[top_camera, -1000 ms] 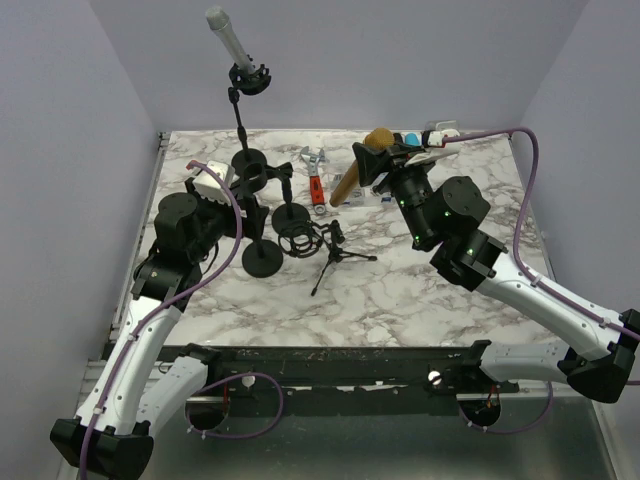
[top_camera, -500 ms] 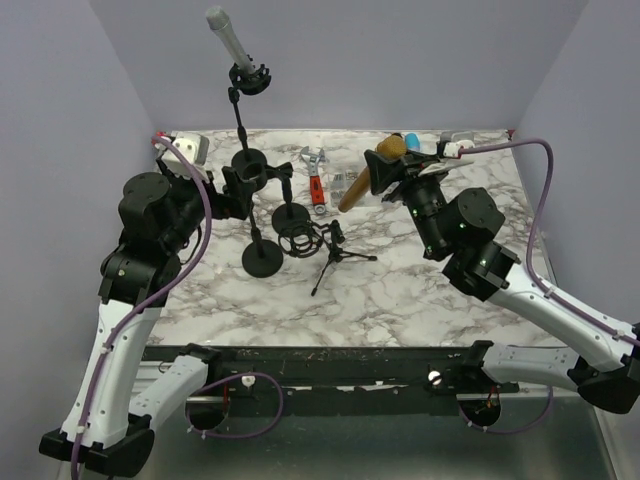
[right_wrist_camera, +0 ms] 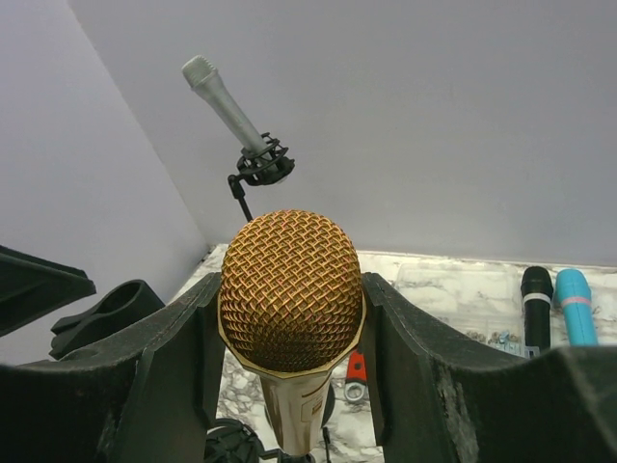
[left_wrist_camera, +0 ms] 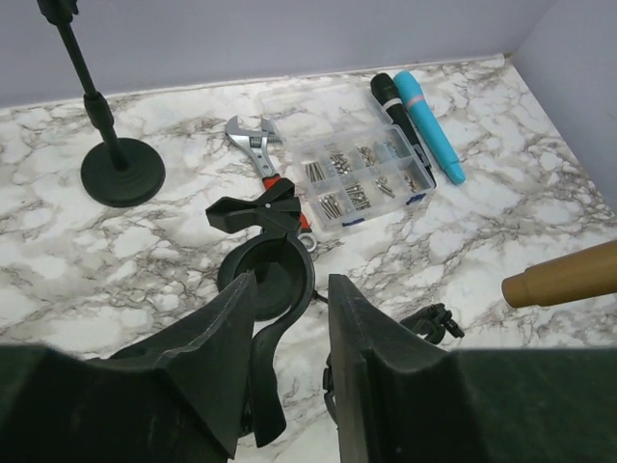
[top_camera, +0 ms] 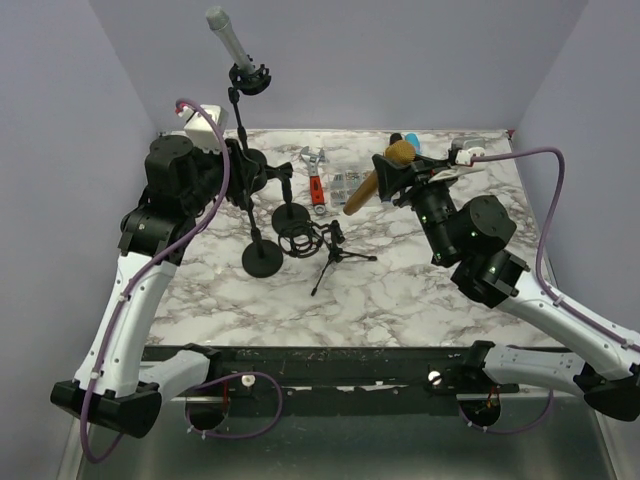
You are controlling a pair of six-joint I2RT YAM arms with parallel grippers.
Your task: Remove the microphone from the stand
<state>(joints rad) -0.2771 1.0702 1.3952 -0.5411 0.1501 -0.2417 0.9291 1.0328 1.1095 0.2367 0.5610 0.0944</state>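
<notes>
My right gripper (top_camera: 392,162) is shut on a gold-headed microphone (top_camera: 372,180) and holds it in the air, tilted, to the right of the stands. In the right wrist view the gold head (right_wrist_camera: 291,289) sits between my fingers (right_wrist_camera: 183,367). The short black stand's clip (top_camera: 256,172) is empty. My left gripper (top_camera: 243,168) is at that clip. In the left wrist view the clip (left_wrist_camera: 268,278) has its stem between my parted fingers (left_wrist_camera: 217,347), against the left one and apart from the right one. A grey microphone (top_camera: 225,35) stays on the tall stand.
On the marble table (top_camera: 420,280) lie a red-handled wrench (top_camera: 315,176), a clear screw box (left_wrist_camera: 357,178), a black microphone (left_wrist_camera: 395,106) and a blue one (left_wrist_camera: 429,125). A black shock mount (top_camera: 297,240) and a small tripod (top_camera: 335,255) stand near the round stand bases (top_camera: 262,258).
My left arm has risen and swung back while its gripper stays by the empty clip. My right gripper has carried the gold microphone slightly to the right, away from the stand.
</notes>
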